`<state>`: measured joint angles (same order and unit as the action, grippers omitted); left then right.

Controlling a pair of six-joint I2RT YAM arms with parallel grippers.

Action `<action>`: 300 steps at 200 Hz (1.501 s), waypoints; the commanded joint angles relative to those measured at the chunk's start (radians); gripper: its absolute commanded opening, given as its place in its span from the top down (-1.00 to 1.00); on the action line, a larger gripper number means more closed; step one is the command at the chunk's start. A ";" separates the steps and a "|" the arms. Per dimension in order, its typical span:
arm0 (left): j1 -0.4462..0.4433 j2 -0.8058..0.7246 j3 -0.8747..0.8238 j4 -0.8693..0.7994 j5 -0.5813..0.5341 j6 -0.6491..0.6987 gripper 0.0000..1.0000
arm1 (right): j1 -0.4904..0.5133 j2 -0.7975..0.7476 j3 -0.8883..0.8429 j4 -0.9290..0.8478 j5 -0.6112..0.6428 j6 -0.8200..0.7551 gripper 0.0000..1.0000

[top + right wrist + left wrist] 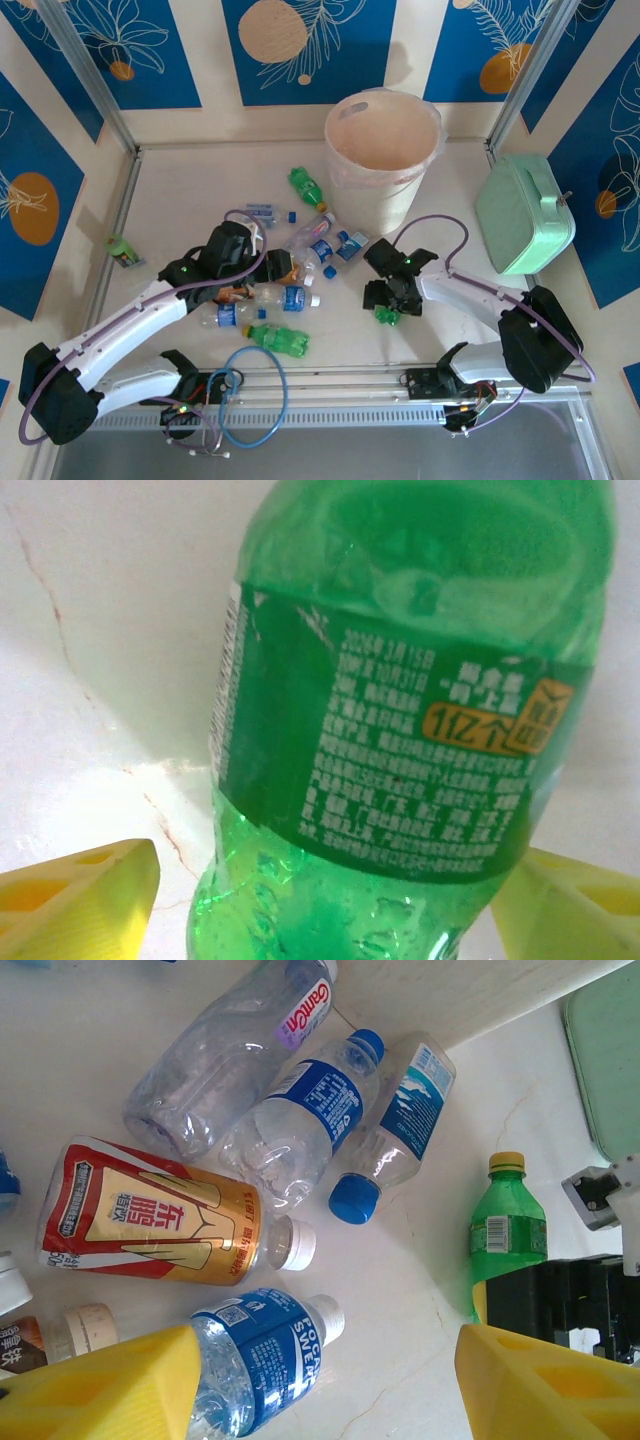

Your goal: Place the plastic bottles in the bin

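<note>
Left gripper (330,1385) hangs with its yellow fingers spread wide over the heap of small clear, blue-labelled and orange-labelled plastic bottles (285,285) at centre-left of the overhead frame, probably lining up a pick. Its white arm (130,320) stretches up from the lower-left corner. Right of centre, the right gripper (392,298) straddles a green plastic bottle (400,780) — jaws apart, a gap showing on one side — elbow folded at lower right. The tall round pinkish-white bin (385,205) stands at upper centre, near this bottle.
</note>
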<state>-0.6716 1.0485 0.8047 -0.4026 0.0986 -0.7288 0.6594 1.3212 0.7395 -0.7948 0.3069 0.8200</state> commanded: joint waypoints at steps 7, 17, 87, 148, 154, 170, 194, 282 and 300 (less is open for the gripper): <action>-0.001 -0.004 -0.007 0.018 0.019 -0.012 -0.37 | -0.008 0.008 0.001 -0.019 0.002 0.014 -0.60; 0.000 -0.002 -0.004 0.010 0.015 -0.013 -0.36 | -0.014 0.015 -0.003 -0.009 -0.007 0.007 -0.55; 0.000 -0.010 -0.015 0.016 0.018 -0.024 -0.36 | -0.035 0.032 -0.017 0.024 -0.040 -0.019 -0.48; -0.001 -0.009 -0.012 0.017 0.021 -0.020 -0.36 | -0.030 0.057 -0.012 0.024 -0.038 -0.022 -0.35; -0.001 -0.008 -0.012 0.016 0.021 -0.021 -0.36 | -0.029 0.056 -0.011 0.022 -0.038 -0.022 -0.33; -0.001 -0.008 -0.010 0.020 0.023 -0.021 -0.36 | -0.015 0.047 -0.005 0.016 -0.024 -0.024 -0.26; 0.000 -0.008 -0.003 0.019 0.024 -0.019 -0.37 | 0.034 0.009 -0.002 0.014 0.010 -0.028 -0.21; 0.000 0.054 0.036 0.157 0.250 -0.036 -0.41 | 0.226 -0.338 0.023 0.152 -0.149 -0.172 -0.12; 0.001 0.078 0.033 0.235 0.310 -0.081 -0.41 | 0.245 -0.354 0.054 0.170 -0.208 -0.193 -0.12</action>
<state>-0.6716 1.1015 0.8085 -0.2977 0.2707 -0.7578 0.8825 0.9897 0.7467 -0.6865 0.2211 0.6899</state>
